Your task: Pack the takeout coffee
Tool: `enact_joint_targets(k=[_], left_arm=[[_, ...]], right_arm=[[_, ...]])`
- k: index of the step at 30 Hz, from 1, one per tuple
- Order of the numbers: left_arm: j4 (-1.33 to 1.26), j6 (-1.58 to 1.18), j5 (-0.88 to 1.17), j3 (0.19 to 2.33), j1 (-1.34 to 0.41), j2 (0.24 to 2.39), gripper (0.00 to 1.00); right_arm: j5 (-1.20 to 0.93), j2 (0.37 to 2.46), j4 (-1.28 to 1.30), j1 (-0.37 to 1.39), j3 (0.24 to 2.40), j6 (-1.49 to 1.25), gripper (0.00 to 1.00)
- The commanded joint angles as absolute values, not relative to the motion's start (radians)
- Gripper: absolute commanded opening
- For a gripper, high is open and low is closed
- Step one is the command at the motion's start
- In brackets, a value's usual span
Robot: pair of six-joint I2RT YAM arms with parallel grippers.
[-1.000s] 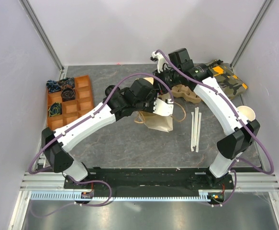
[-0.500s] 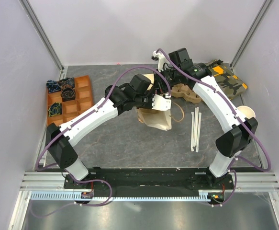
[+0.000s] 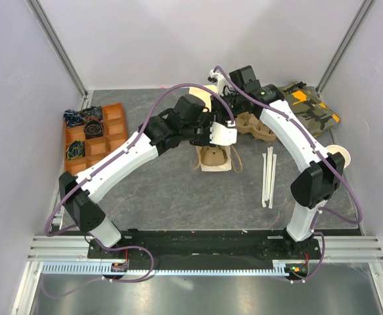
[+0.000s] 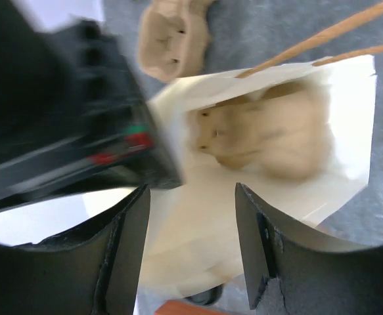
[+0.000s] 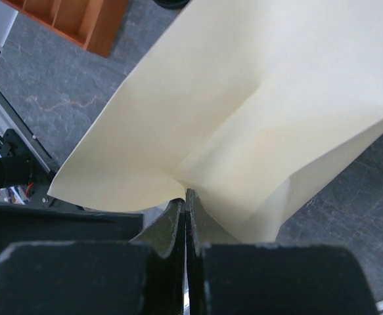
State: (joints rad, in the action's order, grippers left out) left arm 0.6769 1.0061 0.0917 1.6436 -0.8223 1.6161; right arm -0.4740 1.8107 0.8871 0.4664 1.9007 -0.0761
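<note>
The tan paper bag (image 3: 215,160) stands in the middle of the table with its mouth open upward. My right gripper (image 5: 186,195) is shut on the bag's (image 5: 244,98) paper edge, at the far side. Just above the bag's (image 4: 309,190) mouth, my left gripper (image 4: 191,190) hangs open with nothing between its fingers. A blurred tan moulded shape (image 4: 270,138) lies inside the bag. The takeout coffee is at the right edge of the table.
A pulp cup carrier (image 3: 255,126) sits right of the bag, near a camouflage cloth (image 3: 313,108). White sticks (image 3: 268,177) lie to the right front. An orange compartment tray (image 3: 106,134) stands at the left. A pale cup (image 3: 339,155) shows behind the right arm.
My left gripper has opened and let go of the bag, moving toward the far side. The bag has gone from leaning over to standing with its mouth up.
</note>
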Motion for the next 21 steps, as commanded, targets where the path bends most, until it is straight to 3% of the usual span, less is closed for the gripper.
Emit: enact_joint_targets(k=[1,12,21], left_arm=[[0.597,1.003,0.072,1.669,-0.815,1.569,0.61],[0.595,0.948,0.204,1.517,-0.845,1.39,0.58],[0.635,0.841,0.437,1.408,-0.854,1.12,0.64]], right_arm=[[-0.506,1.838,0.945,0.46,1.934,-0.097,0.0],[-0.673,1.826,0.925,0.411,1.905,-0.146,0.0],[-0.762,1.747,0.913,0.373,1.83,-0.233,0.0]])
